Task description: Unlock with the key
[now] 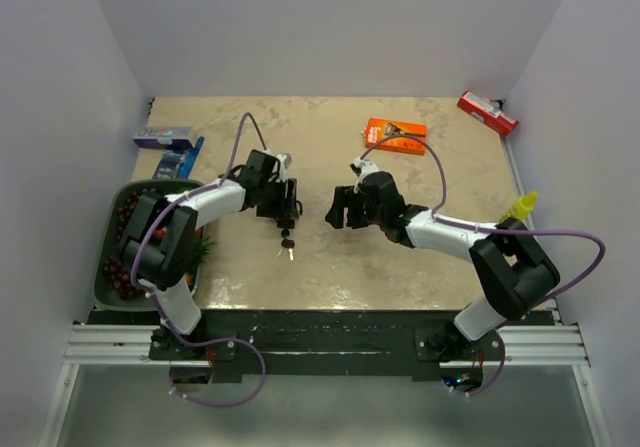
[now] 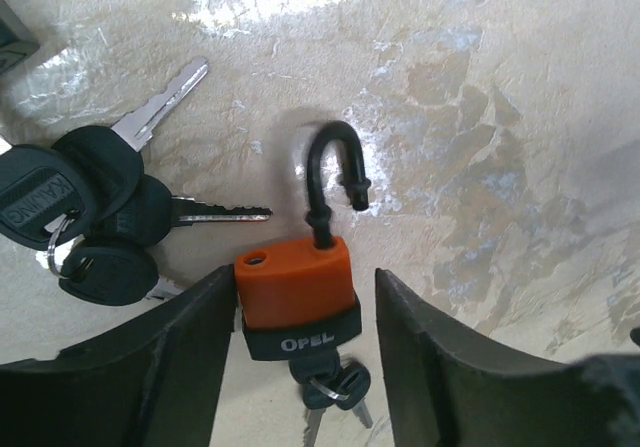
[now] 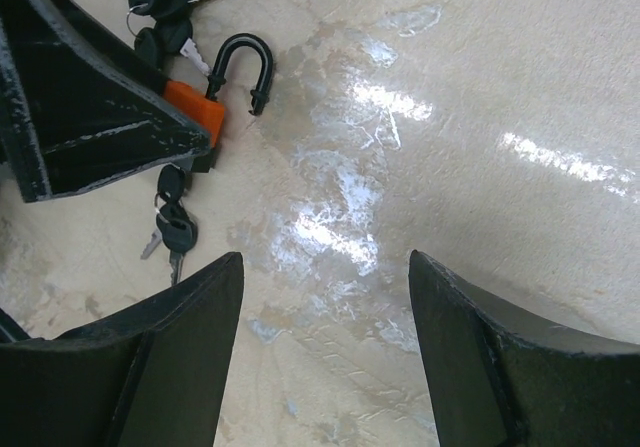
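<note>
An orange padlock (image 2: pixel 295 287) with a black "OPEL" base lies on the table between the fingers of my left gripper (image 2: pixel 305 279). Its black shackle (image 2: pixel 335 172) is swung open. A key (image 2: pixel 330 382) on a ring sits in the lock's base. The left finger touches the lock's side and the right finger stands apart from it, so the gripper is open. In the top view the left gripper (image 1: pixel 285 207) covers the lock, with the keys (image 1: pixel 288 245) below it. My right gripper (image 3: pixel 325 267) is open and empty, to the right of the padlock (image 3: pixel 195 112).
A second bunch of black-headed keys (image 2: pixel 90 217) lies just left of the lock. An orange box (image 1: pixel 395 135), a red box (image 1: pixel 487 113) and blue boxes (image 1: pixel 165 139) lie along the back. A dark tray (image 1: pixel 110 287) of red fruit stands at the left edge.
</note>
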{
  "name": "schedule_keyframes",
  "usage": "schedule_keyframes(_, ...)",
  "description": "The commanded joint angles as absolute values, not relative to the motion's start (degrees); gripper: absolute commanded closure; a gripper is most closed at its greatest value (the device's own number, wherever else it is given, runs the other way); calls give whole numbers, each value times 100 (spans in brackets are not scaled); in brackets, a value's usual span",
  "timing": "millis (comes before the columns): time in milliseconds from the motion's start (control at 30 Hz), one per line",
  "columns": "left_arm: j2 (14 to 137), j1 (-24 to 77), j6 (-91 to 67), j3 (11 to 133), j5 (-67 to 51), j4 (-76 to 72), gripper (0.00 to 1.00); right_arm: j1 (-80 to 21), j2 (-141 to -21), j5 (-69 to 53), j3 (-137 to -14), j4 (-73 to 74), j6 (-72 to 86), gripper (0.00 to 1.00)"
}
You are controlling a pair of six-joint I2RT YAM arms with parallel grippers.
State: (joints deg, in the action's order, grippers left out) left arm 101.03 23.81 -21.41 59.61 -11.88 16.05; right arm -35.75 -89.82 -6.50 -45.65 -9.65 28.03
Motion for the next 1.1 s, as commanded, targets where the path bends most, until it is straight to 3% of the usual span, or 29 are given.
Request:
schedule_keyframes(0, 9563, 2408, -2048, 6082, -1169, 1591, 29, -3674, -8780, -413, -4640, -905, 2839, 29)
schedule_keyframes(333, 8299, 2059, -1960, 5837, -940, 1354, 9, -4236, -8947, 200, -5053, -616, 3103, 30)
schedule_keyframes(533, 7604, 1039, -2259, 5651, -1003, 1266, 7, -4824, -9456, 553, -5773, -369, 3199, 30)
schedule_keyframes(800, 6742, 940, -1925, 5432, -150, 1283, 4, -5229, -10747, 1186, -7101, 386, 3287, 29)
schedule_keyframes(1067, 6671, 940, -1925, 5440, -465, 1275, 4, -5282, -11346, 1213, -7532, 414, 3507, 29)
